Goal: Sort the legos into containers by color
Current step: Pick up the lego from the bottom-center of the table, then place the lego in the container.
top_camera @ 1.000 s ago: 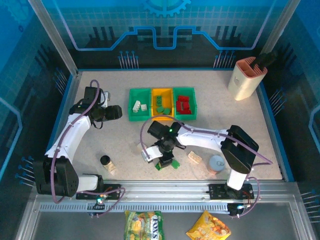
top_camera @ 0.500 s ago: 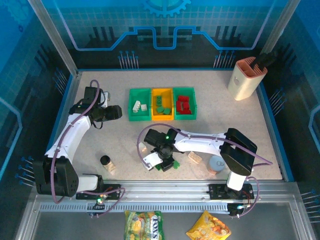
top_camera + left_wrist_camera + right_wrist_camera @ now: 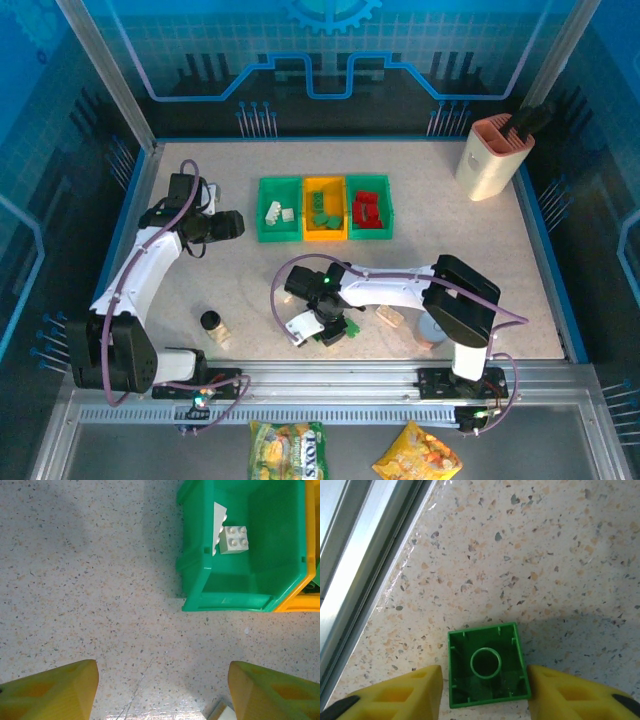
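Right pincer (image 3: 485, 676): fingers sit on either side of the green brick (image 3: 485, 667), very close to its sides; can't tell if it's clamped. Brick lies hollow side up on the counter (image 3: 545, 540), near the metal rail (image 3: 350, 580). Left pincer (image 3: 162, 672): fingers apart, empty, near the green bin (image 3: 235, 602) holding white bricks (image 3: 234, 539).

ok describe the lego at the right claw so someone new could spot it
Start at the table's near edge, by the metal rail, and find the right claw. The green lego lies between its fingers, left of a cream brick and the tin can. Unlike that cream brick, it is green and lies hollow side up, a round tube showing in its middle.
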You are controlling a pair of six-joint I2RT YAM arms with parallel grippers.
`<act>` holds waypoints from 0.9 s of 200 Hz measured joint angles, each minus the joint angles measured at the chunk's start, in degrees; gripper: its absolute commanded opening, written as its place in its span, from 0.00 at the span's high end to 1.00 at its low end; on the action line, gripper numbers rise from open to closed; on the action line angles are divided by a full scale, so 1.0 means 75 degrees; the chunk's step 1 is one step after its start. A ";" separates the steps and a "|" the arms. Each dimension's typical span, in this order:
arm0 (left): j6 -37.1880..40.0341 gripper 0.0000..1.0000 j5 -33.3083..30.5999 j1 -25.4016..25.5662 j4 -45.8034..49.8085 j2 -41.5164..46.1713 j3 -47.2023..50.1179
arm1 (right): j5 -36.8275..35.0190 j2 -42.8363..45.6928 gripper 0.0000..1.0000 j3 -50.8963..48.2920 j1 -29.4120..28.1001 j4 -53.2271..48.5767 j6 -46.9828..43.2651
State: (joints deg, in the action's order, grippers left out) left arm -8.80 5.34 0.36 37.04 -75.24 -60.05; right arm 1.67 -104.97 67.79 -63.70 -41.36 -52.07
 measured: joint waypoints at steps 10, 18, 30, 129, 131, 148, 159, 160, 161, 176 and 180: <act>0.0000 0.30 0.0000 0.0000 0.0000 -0.0003 0.0000 | 0.0003 -0.0003 0.59 0.0000 0.0000 -0.0009 0.0026; 0.0000 0.30 0.0000 0.0000 0.0000 -0.0009 0.0000 | 0.0003 -0.0003 0.61 0.0000 0.0000 -0.0017 0.0035; 0.0000 0.30 -0.0003 0.0000 0.0003 -0.0012 0.0000 | 0.0006 -0.0003 0.63 0.0000 0.0000 -0.0029 0.0073; 0.0000 0.30 -0.0020 0.0000 0.0015 -0.0017 0.0000 | 0.0233 0.0557 0.62 -0.0044 0.0525 0.0245 0.0615; 0.0000 0.30 -0.0020 0.0000 0.0015 -0.0017 0.0000 | 0.0233 0.0571 0.62 -0.0044 0.0536 0.0256 0.0621; 0.0003 0.30 -0.0020 0.0000 0.0015 -0.0017 0.0000 | 0.0224 0.0743 0.63 -0.0085 0.0688 0.0466 0.0801; 0.0020 0.30 -0.0020 0.0000 0.0015 -0.0017 0.0000 | 0.0187 0.0839 0.64 -0.0093 0.0781 0.0603 0.0918; 0.0020 0.30 -0.0020 0.0000 0.0015 -0.0017 0.0000 | 0.0178 0.0845 0.64 -0.0090 0.0793 0.0615 0.0927; 0.0020 0.30 -0.0020 0.0000 0.0015 -0.0017 0.0000 | 0.0166 0.0857 0.64 -0.0093 0.0807 0.0632 0.0959; 0.0023 0.30 -0.0020 0.0000 0.0015 -0.0017 0.0000 | 0.0006 0.0968 0.64 -0.0093 0.0935 0.0889 0.1142; 0.0023 0.30 -0.0020 0.0000 0.0015 -0.0017 0.0000 | -0.0035 0.0991 0.64 -0.0093 0.0973 0.0956 0.1174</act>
State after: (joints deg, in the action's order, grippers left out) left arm -8.62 5.19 0.36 37.15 -75.37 -60.05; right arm 1.41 -97.54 67.09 -56.40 -34.20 -43.27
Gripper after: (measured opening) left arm 0.701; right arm 0.363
